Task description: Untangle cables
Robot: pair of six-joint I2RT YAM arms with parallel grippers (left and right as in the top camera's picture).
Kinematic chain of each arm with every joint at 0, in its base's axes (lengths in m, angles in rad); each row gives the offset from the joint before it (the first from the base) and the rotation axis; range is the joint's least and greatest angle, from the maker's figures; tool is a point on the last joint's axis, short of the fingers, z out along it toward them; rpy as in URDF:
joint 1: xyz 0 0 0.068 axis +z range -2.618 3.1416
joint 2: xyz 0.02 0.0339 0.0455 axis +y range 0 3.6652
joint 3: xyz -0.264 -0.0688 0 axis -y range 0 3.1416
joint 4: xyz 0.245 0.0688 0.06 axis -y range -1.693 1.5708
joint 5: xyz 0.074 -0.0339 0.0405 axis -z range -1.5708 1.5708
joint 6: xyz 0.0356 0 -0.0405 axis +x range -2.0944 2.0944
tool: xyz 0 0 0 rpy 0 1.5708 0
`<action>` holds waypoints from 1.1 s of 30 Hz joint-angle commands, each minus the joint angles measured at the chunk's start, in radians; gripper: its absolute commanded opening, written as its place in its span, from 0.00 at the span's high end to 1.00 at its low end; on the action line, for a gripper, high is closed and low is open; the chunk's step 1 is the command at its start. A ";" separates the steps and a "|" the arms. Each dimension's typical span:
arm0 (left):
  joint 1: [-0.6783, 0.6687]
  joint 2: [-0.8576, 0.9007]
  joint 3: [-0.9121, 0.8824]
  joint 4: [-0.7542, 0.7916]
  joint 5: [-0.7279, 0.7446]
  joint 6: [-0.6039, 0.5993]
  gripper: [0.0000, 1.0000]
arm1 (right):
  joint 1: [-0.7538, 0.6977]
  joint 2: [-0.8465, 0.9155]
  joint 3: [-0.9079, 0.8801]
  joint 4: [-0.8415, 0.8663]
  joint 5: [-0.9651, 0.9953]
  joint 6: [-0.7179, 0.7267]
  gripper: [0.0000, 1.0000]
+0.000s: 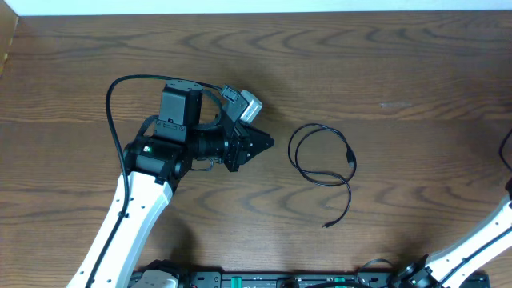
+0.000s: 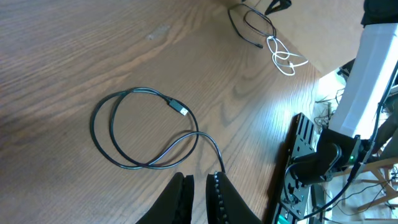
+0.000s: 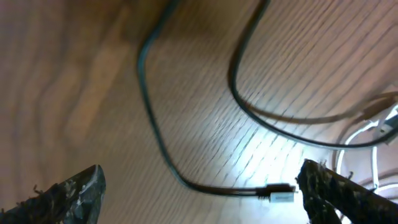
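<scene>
Wooden worktop [image 1: 400, 64] | black cord [image 1: 320, 156] looped alone mid-worktop, clear of white cord [image 2: 283, 59] near right edge | second black cord [image 3: 144, 87] beside white, possibly touching | left jaws clenched, empty | right jaws released above that pair | looks mostly done, pair left to check

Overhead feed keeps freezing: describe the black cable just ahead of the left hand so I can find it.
On the wooden table, look just beyond the tips of the shut left hand. There lies a thin black cable in one open loop with a trailing tail. Unlike the other black cord at the table's far corner, no white cord lies beside it.
</scene>
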 commanded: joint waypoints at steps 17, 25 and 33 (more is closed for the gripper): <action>-0.002 0.004 -0.005 -0.012 -0.003 0.013 0.83 | 0.097 -0.448 0.006 -0.081 -0.046 0.105 0.06; -0.002 0.003 -0.005 -0.021 -0.003 0.013 0.83 | 0.248 -0.550 0.006 -0.129 -0.016 0.109 0.06; -0.002 0.002 -0.005 -0.029 -0.078 -0.021 0.44 | 0.370 -0.552 0.006 -0.166 0.086 0.107 0.06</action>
